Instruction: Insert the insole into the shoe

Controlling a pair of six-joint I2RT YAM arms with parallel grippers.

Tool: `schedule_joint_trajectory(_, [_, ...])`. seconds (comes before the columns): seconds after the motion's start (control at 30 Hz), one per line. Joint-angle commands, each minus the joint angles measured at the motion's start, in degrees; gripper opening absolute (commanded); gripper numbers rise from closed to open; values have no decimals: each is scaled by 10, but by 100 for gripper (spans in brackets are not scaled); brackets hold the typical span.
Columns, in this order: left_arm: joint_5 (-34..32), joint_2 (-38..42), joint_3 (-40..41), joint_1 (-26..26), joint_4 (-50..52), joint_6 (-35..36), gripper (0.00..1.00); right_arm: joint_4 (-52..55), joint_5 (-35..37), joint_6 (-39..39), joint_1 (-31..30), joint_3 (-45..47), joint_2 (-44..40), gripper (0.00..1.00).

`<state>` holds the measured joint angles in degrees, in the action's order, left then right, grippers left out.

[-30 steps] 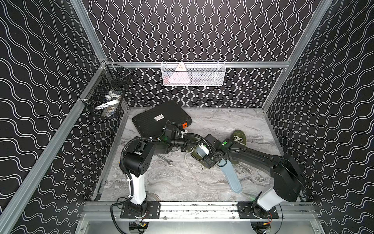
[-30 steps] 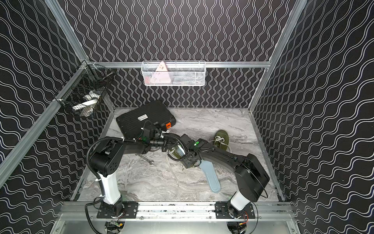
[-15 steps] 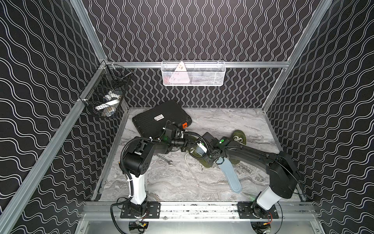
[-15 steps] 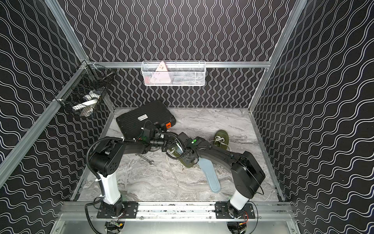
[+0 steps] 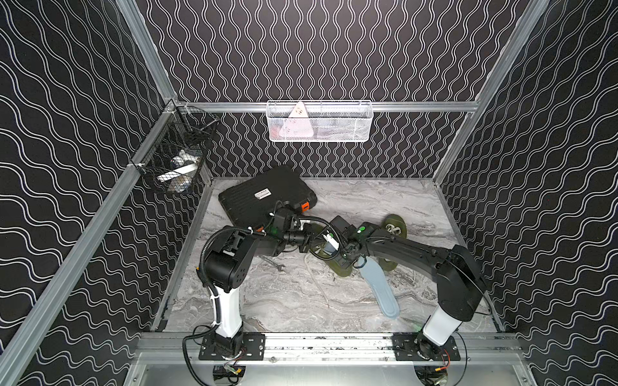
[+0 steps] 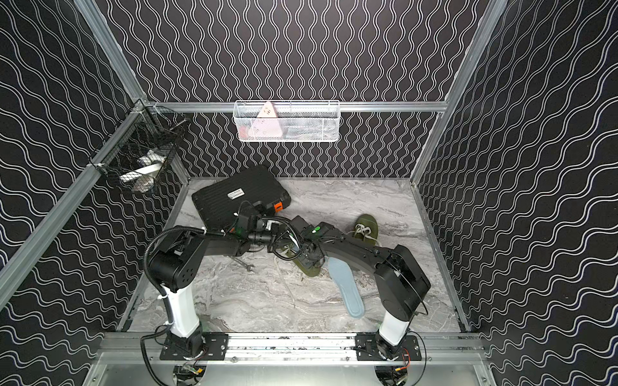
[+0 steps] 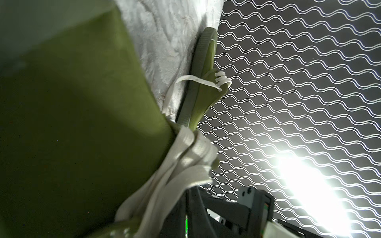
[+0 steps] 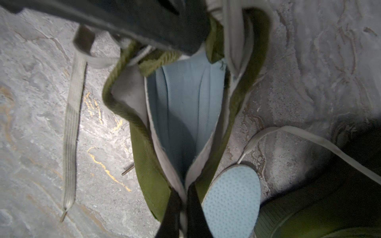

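An olive green shoe (image 5: 339,269) (image 6: 309,269) lies mid-table between both arms. My right gripper (image 8: 183,197) (image 5: 341,257) is shut on the shoe's heel collar, pinching the grey lining. My left gripper (image 5: 309,244) (image 6: 272,245) is shut at the tongue and lace end of the shoe (image 7: 72,123), holding the mouth open. A light blue insole surface (image 8: 185,103) shows inside the shoe (image 8: 144,164). A loose light blue insole (image 5: 379,287) (image 6: 346,287) (image 8: 231,202) lies flat on the table just beside the heel, touched by neither gripper.
A second olive shoe (image 5: 394,227) (image 7: 202,78) lies behind the right arm. A black case (image 5: 264,197) sits at the back left, a wrench (image 5: 272,264) near the left arm. Loose white laces (image 8: 71,123) trail over the marble. Wire baskets (image 5: 319,122) (image 5: 177,160) hang on the walls.
My right gripper has moved left onto the shoe's heel and gone from open to shut on it. The left arm and the loose insole have stayed put.
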<state>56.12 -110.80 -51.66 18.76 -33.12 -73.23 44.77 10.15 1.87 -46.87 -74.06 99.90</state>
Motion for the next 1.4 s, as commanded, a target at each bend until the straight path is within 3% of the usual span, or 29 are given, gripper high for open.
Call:
schedule_joint_trajectory(0.0, [3, 0, 7, 2, -32, -22, 0, -1, -9, -9, -1, -14, 11, 1])
schedule_joint_trajectory(0.3, [1, 1, 7, 6, -31, -21, 0, 1, -22, -19, -1, -50, 35, 2])
schedule_joint_trajectory(0.6, [0, 1, 15, 5, -41, -26, 0, -51, -57, -37, 16, 6, 38, 2])
schedule_joint_trajectory(0.97, [0, -1, 15, 6, -39, -23, 0, -33, 61, -1, 17, -13, 59, 2])
schedule_joint_trajectory(1.17, [2, -9, 18, 6, -56, -33, 0, -175, -67, 47, 17, 81, 0, 3])
schedule_joint_trajectory(1.3, [1, -5, 17, 6, -46, -27, 0, -96, 49, 46, 31, 55, 57, 6])
schedule_joint_trajectory(1.37, [0, -5, 14, 6, -38, -20, 0, -68, 46, 55, 35, 45, 62, 14])
